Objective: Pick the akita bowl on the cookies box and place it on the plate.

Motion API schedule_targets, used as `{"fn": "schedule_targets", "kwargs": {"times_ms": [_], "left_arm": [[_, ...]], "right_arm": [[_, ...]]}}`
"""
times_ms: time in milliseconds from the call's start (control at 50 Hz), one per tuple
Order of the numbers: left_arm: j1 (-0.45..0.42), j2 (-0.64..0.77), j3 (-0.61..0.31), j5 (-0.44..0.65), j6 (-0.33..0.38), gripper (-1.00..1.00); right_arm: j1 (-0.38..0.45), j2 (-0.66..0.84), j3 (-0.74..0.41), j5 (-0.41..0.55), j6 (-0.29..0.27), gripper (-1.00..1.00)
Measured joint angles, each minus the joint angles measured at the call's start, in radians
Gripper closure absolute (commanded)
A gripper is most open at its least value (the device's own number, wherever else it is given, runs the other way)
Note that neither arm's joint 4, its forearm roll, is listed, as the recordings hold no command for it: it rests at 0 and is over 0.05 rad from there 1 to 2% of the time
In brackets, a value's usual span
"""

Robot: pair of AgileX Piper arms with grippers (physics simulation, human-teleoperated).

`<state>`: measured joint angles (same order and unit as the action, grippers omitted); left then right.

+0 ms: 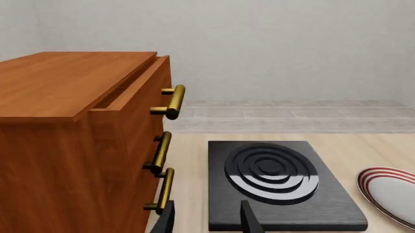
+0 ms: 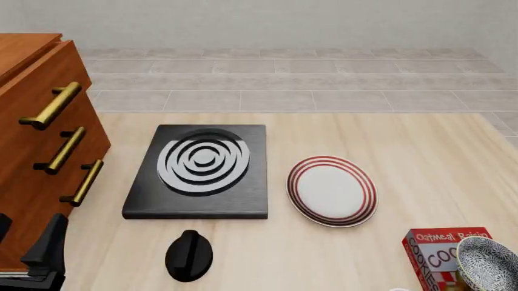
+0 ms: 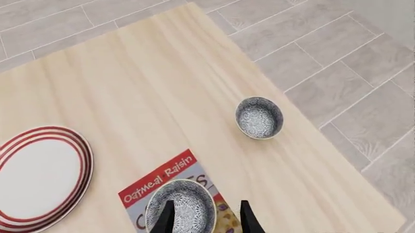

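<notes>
Wide bare tabletop (image 2: pixel 421 151) between plate (image 2: pixel 332 191) and edge-perched akita bowl (image 2: pixel 488 262) on cookies box (image 2: pixel 433 254), both end effectors open.

We see bright, even, diffuse light, every render sharp and unblurred; soft faint shadows hug the plate (image 2: pixel 332 191), a glossy sheen on the burner (image 2: pixel 198 170) rings.

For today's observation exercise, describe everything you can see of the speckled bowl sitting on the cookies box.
The akita bowl is small, round and looks glazed, densely speckled black and white inside and out, with a thin pale rim. It sits upright and empty on the red cookies box, covering part of the lettering. The right gripper is above it, fingers either side of its rim, not visibly touching. A similar bowl lies apart on the table.
</notes>
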<state>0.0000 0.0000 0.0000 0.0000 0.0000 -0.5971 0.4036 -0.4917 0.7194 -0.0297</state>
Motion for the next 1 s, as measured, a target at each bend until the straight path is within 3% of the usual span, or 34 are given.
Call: {"fn": "schedule_targets", "kwargs": {"times_ms": [1000], "left_arm": [[0.000, 0.000, 0.000, 0.000, 0.000, -1.00]], "right_arm": [[-0.010, 0.038, 0.160, -0.144, 0.012, -1.00]]}}
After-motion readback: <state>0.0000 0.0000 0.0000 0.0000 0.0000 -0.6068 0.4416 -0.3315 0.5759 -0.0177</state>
